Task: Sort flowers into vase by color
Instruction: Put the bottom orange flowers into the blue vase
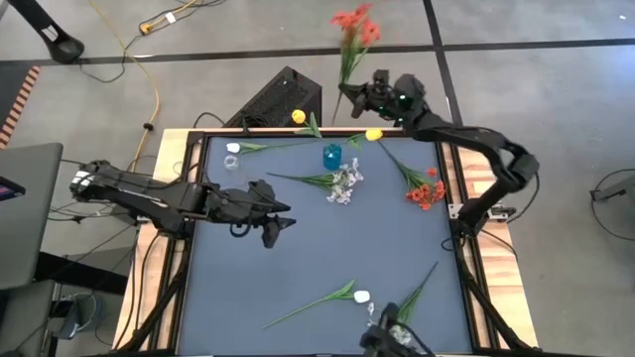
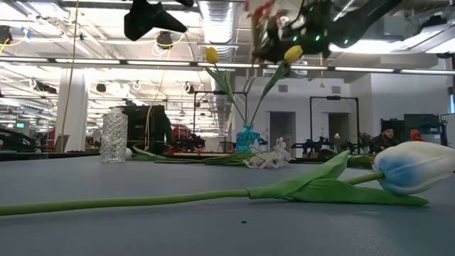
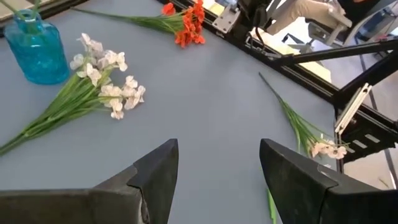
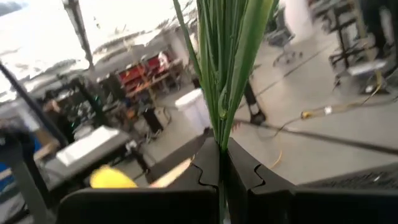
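My right gripper [image 1: 349, 92] is raised over the table's far edge, beside the blue vase [image 1: 331, 156], and is shut on a red-blossomed flower [image 1: 355, 22]. The blue vase holds two yellow buds [image 2: 212, 54]. My left gripper [image 1: 284, 217] hovers open over the table's left middle, touching nothing. Lying flat on the table are a sprig of tiny whitish blossoms [image 3: 106, 81], a second red flower [image 1: 425, 190], a white bud by the far-left corner [image 1: 233, 148], a white bud near the near edge [image 2: 412, 167], and another whitish sprig [image 3: 305, 130]. My right gripper pinches the red flower's bundle of green stems [image 4: 219, 127] between its two shut fingers [image 4: 245, 171], low on the stems. The stems run on lengthwise past the fingertips. The flower is lifted clear of the table, its red blossoms [image 1: 355, 22] out beyond the far edge.
A clear cut-glass vase [image 2: 114, 135] stands near the far-left corner. A laptop [image 1: 25, 213] sits off the table's left side. The table has a black frame [image 1: 456, 213] around it. Bare blue surface [image 1: 327, 253] lies across the middle.
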Controlling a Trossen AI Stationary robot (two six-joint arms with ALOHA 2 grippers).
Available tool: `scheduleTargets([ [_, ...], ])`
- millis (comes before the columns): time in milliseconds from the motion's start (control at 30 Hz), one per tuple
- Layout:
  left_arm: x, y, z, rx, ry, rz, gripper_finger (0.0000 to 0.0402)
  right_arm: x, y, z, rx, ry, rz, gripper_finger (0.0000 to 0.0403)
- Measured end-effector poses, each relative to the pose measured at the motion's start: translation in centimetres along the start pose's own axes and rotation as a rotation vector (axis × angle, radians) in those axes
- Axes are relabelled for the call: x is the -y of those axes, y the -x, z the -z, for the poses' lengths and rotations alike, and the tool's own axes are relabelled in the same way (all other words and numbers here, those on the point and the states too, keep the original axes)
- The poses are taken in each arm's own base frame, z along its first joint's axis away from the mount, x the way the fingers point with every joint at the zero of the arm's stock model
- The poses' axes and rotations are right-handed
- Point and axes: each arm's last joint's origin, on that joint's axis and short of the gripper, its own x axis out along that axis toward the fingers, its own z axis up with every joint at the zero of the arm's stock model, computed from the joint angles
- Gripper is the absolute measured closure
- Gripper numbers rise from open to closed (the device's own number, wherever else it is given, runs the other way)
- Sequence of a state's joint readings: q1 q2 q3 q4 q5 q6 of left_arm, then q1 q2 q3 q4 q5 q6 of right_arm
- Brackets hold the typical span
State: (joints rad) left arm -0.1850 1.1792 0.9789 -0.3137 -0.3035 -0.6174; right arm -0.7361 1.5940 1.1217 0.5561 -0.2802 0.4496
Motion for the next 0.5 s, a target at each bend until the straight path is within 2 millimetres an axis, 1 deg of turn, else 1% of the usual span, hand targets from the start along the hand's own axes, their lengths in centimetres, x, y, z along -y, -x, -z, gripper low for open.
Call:
scheduleTargets([
  [133,0.1,-0.3,0.1,0.0,0.02,0.001,0.0188,1.3,-1.4,2.3,-0.048,-0.006,-0.032,0.0375],
  [200,0.1,-0.2,0.0,0.002,0.025,0.002,0.0188,1.7,-1.8,3.0,-0.064,-0.009,-0.038,0.0375],
  [367,0.0,0.1,-0.1,0.007,0.041,0.005,0.0188,2.3,-1.8,3.6,-0.117,0.02,-0.044,0.0375],
  [500,0.0,0.2,-0.2,0.033,0.051,-0.02,0.0188,2.7,-1.7,4.3,-0.184,0.054,-0.005,0.0375],
])
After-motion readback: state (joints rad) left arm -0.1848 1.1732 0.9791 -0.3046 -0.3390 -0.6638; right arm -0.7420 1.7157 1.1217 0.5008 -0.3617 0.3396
